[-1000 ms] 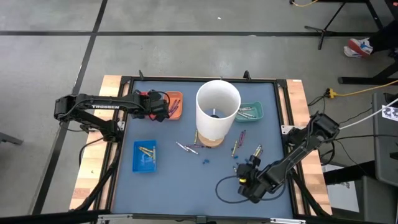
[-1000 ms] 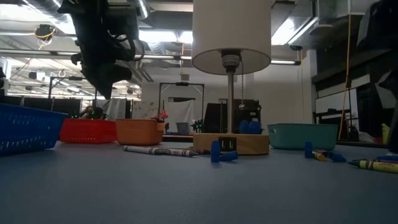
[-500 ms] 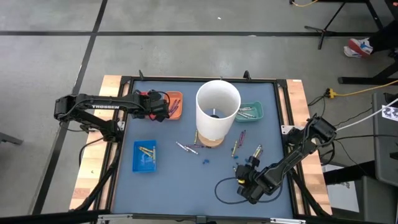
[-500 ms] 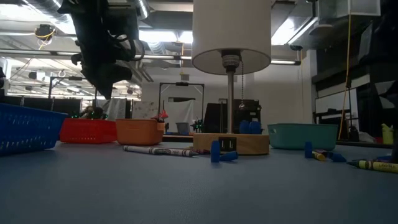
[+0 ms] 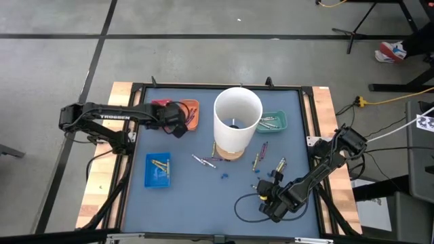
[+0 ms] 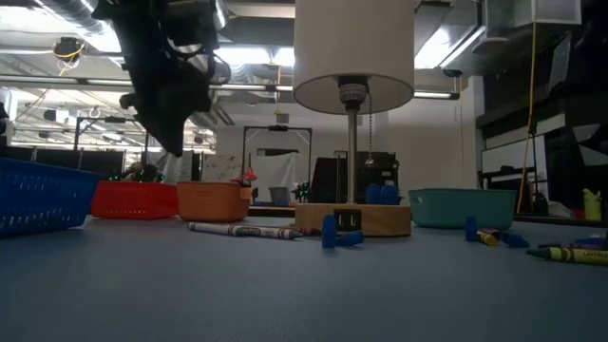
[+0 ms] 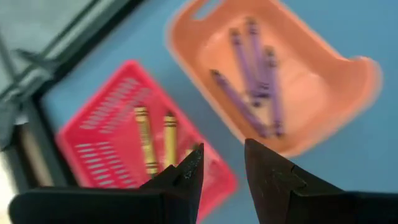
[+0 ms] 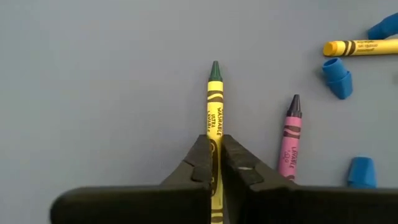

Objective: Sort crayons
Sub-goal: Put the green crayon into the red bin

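Crayons lie scattered on the blue mat (image 5: 203,196). In the right wrist view, my right gripper (image 8: 216,146) is shut on a yellow-wrapped crayon (image 8: 215,99) with a green tip; it stands at the mat's near right (image 5: 262,190). My left gripper (image 7: 222,155) hangs open and touches nothing, above the red basket (image 7: 118,137) holding yellow crayons and beside the orange tray (image 7: 298,81) of purple crayons, at the far left (image 5: 179,129). My right gripper pinches the crayon's yellow wrapper (image 8: 215,132) between its two fingers, behind the middle of the stick. The fingers come slanting down from the near side and run along the crayon. The green tip (image 8: 215,70) points away from the fingers, and the crayon lies on the mat.
A lamp with a tall white shade (image 5: 238,120) stands mid-mat on a wooden base. A blue tray (image 5: 158,169) sits at the left, a teal tray (image 5: 272,122) far right. A pink-wrapped crayon (image 8: 290,137), a yellow crayon (image 8: 357,46) and blue caps (image 8: 337,78) lie near my right gripper.
My right gripper has shut on the yellow-wrapped crayon, which stays on the mat. My left gripper has swung a little toward the table's right over the trays and tipped, still open.
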### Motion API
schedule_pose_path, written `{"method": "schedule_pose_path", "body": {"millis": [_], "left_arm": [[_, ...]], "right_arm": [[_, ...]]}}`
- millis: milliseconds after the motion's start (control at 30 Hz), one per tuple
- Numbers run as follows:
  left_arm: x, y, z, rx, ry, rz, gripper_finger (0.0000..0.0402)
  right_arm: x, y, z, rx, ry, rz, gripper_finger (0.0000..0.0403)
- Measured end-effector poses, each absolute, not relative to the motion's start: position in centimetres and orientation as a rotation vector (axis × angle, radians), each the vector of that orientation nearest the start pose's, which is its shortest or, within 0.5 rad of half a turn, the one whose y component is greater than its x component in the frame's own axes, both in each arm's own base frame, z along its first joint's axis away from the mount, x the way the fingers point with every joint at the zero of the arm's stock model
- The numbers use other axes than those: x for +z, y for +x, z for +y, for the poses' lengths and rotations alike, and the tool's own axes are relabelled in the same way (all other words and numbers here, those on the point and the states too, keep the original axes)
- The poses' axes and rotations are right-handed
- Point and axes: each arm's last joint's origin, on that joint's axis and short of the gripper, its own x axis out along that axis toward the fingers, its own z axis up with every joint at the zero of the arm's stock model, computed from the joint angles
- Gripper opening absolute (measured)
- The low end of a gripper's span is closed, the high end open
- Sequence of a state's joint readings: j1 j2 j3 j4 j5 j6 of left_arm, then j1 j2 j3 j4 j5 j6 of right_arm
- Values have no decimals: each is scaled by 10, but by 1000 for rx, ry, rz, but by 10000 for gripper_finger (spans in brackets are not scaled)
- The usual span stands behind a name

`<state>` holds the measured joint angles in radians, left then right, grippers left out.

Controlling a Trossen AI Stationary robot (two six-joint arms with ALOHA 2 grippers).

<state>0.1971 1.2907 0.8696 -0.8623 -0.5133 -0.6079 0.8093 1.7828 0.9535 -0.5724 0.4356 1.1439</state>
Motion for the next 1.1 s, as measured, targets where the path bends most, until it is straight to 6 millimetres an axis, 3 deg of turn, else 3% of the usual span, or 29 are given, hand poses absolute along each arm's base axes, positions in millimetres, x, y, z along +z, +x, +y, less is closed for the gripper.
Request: {"method": "schedule_pose_path", "body": {"millis": [267, 633, 1100], "left_arm": [[223, 226, 30, 704, -298, 1067, 100], [231, 244, -30, 326, -307, 943, 100], [251, 249, -103, -43, -199, 682, 100]], "right_arm": [[129, 217, 210, -346, 194, 1092, 23], [130, 224, 215, -298, 191, 998, 24], [154, 258, 223, -245, 101, 569, 25]]}}
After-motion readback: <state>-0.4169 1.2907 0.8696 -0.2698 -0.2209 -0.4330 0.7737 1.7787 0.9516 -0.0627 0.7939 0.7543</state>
